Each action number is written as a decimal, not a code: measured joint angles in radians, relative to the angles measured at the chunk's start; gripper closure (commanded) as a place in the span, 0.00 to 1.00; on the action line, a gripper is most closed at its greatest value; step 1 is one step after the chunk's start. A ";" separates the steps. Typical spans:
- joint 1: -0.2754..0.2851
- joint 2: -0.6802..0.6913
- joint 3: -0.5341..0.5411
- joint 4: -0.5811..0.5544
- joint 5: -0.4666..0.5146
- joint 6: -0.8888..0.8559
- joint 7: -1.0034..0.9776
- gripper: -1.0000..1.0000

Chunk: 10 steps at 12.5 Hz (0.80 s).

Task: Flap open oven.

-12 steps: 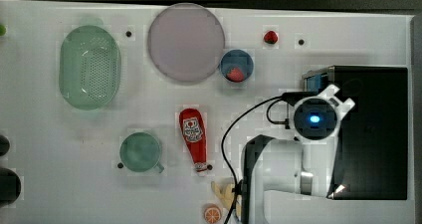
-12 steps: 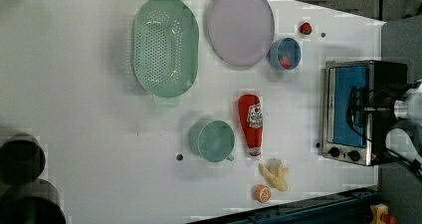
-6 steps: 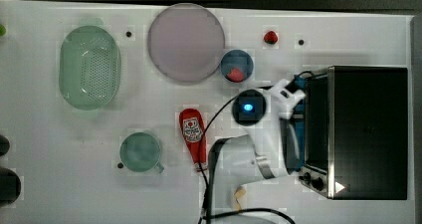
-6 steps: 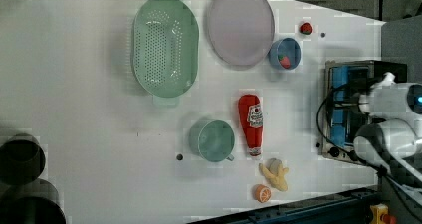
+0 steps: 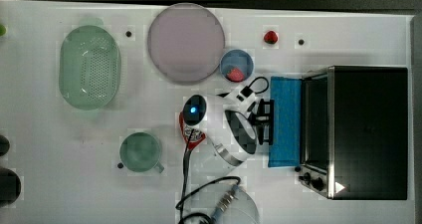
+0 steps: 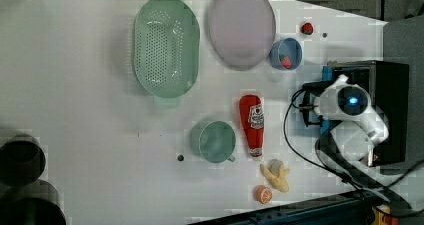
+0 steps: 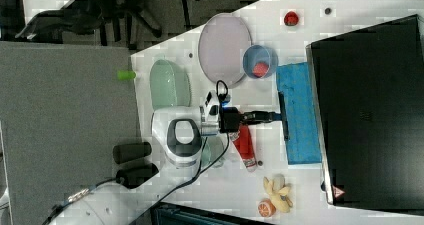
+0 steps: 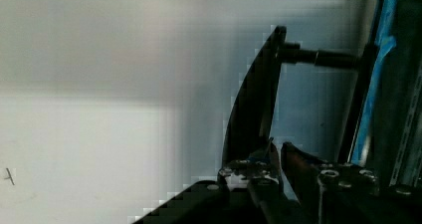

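The boxy oven [image 5: 366,129] sits at the top view's 3 o'clock, black-topped and steel-framed; its flat blue door [image 5: 285,122] is still being folded down, two dark knobs [image 5: 311,178] beside it. The gripper [image 5: 266,122] is closed on the door's thin bar handle [image 8: 254,97]; one round lilac plate [image 5: 185,42], one perforated green colander [image 5: 89,67].

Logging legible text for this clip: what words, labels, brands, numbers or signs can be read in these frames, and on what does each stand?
No text reads clearly enough to quote.
Ketchup bottle: a white label with print, too blurred to read.
Oven: a small red triangular sign near one corner of its black top, its symbol too small to make out.
Oven knobs: any markings are too small to tell.
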 measured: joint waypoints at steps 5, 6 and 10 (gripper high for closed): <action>0.058 0.133 0.007 0.051 -0.010 -0.034 0.132 0.83; 0.057 0.131 0.007 0.053 -0.010 -0.038 0.147 0.83; 0.043 0.071 0.001 0.055 0.175 -0.031 0.165 0.83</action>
